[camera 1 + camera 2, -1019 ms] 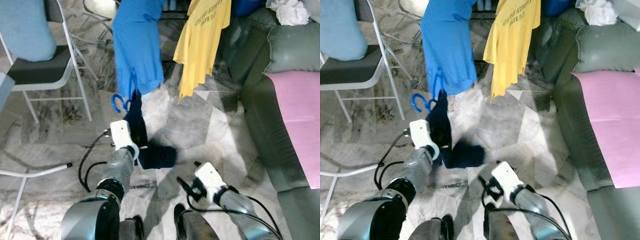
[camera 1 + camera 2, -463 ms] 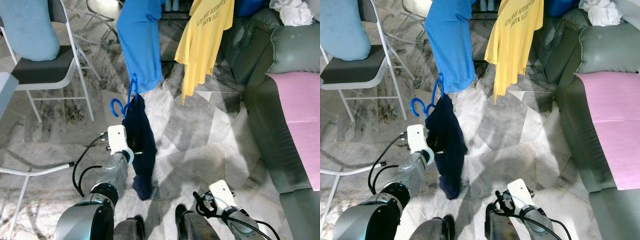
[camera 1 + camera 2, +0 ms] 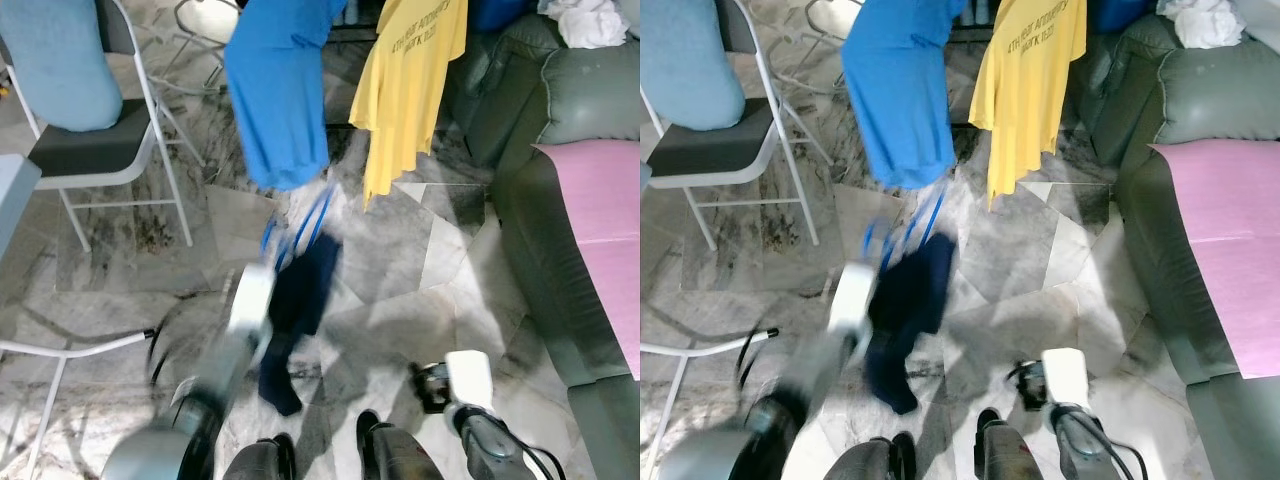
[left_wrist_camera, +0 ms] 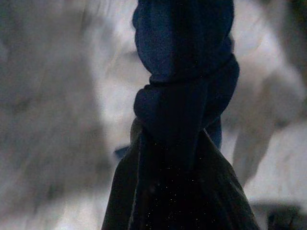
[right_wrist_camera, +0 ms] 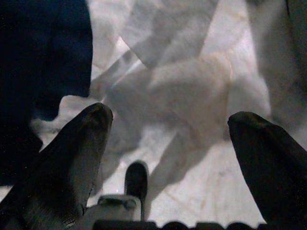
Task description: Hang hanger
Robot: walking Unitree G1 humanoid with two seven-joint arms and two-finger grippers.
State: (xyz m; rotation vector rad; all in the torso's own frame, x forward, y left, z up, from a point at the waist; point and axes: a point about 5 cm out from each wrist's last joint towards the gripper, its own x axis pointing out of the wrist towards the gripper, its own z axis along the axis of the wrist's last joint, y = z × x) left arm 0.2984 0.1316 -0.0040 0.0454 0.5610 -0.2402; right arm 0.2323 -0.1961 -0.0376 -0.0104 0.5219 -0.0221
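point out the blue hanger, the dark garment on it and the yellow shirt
blue hanger [image 3: 300,228], left eye view, on its blurred blue bar
dark garment [image 3: 300,295], left eye view, on the middle of the cloth
yellow shirt [image 3: 1025,80], right eye view, on its front panel

Marble floor [image 3: 400,250] — white folding chair [image 3: 110,150], grey sofa [image 3: 560,250].

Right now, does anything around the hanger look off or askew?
Yes. The blue hanger in the left gripper sits tilted, and the dark navy garment on it is bunched into a twisted clump rather than draped flat, its tail trailing down towards the marble floor.
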